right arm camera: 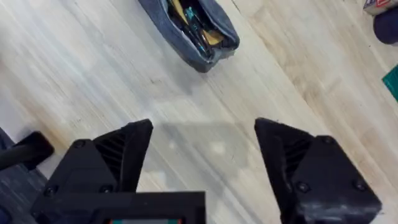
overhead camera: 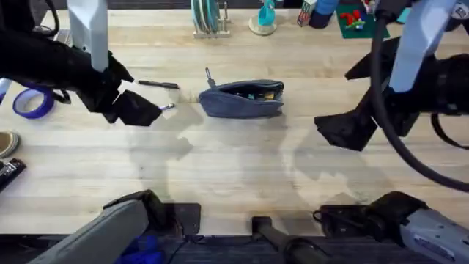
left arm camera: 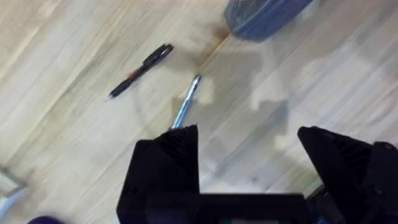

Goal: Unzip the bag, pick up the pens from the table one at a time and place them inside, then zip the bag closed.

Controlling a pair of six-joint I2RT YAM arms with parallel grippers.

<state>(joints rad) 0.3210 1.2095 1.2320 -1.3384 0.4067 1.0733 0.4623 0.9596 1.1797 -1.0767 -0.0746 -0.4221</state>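
I hold the left gripper [left arm camera: 247,149] spread and empty just short of the silvery-white blue-ended pen [left arm camera: 186,103] and black pen [left arm camera: 140,70] on the wooden surface [overhead camera: 234,169], the unzipped grey-blue fabric pouch [overhead camera: 243,98] beyond; the right gripper [right arm camera: 204,146] waits spread nearby.

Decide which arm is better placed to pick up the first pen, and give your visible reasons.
Left. Its open hand hovers just beside the silvery pen and the black pen, left of the unzipped bag. The right hand is open too, but sits on the bag's far side.
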